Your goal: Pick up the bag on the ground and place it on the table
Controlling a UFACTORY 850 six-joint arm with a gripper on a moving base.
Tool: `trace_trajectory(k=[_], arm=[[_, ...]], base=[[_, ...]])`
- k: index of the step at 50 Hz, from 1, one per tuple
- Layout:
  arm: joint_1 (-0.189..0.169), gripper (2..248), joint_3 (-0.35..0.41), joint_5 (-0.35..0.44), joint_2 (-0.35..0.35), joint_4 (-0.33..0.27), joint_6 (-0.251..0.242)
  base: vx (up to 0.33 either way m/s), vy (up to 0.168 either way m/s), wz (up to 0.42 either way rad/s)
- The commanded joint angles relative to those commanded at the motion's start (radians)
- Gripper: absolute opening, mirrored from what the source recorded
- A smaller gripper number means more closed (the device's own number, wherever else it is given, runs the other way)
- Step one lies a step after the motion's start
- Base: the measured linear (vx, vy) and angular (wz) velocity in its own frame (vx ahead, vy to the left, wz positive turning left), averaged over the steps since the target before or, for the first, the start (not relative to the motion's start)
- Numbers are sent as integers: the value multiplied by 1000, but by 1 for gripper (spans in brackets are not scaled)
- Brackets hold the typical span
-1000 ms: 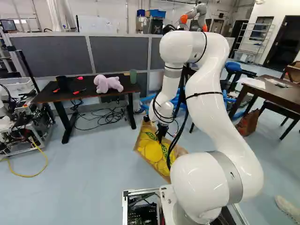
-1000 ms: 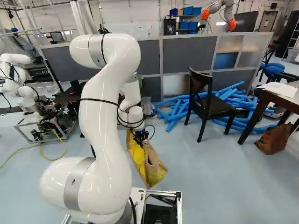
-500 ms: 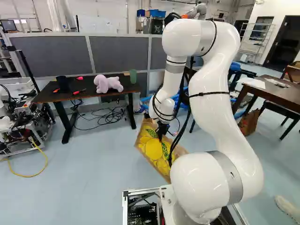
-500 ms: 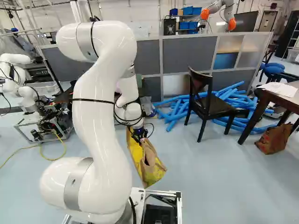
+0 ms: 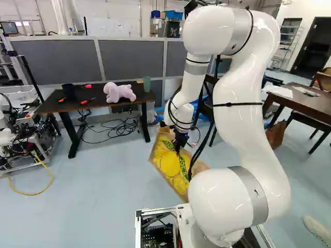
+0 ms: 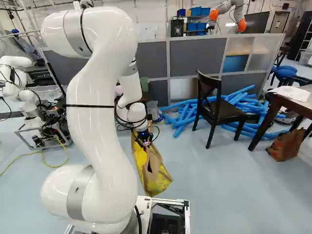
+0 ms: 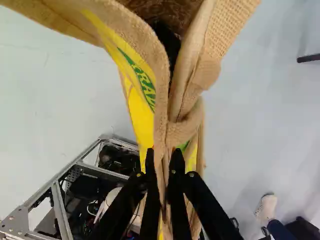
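My gripper (image 5: 179, 142) is low ahead of the base in the left base view, at the top of a tan and yellow burlap bag (image 5: 169, 165). The wrist view shows the gripper (image 7: 164, 162) shut on the bag's gathered rim (image 7: 161, 120), one finger on either side of the cloth. Beyond the fingers the bag's mouth gapes, dark inside. In the right base view the bag (image 6: 155, 178) hangs tilted below the gripper; whether its bottom touches the floor I cannot tell. A dark table (image 5: 72, 103) stands further off at the left of the left base view.
On the dark table are a pink plush (image 5: 119, 92), a dark cup and a green cup. A chair (image 6: 218, 109), blue tubes (image 6: 187, 114), a brown table (image 6: 290, 100) and a brown bag (image 6: 283, 146) stand right. Another robot (image 6: 19, 87) is left. A person's shoe (image 7: 267, 205) is near the base.
The arm's upper joints have risen and swung outward in both base views. Gripper and bag top have shifted only slightly, together, the cloth still held. The base has not moved.
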Motion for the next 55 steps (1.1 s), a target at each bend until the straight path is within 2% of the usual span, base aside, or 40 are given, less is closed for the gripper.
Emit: trace_trajectory(k=[20,55], arm=[[-1,22,22,-83,85,43,0],[-3,22,16,-155,207,77,0]], base=[[0,0,0],[0,0,0]])
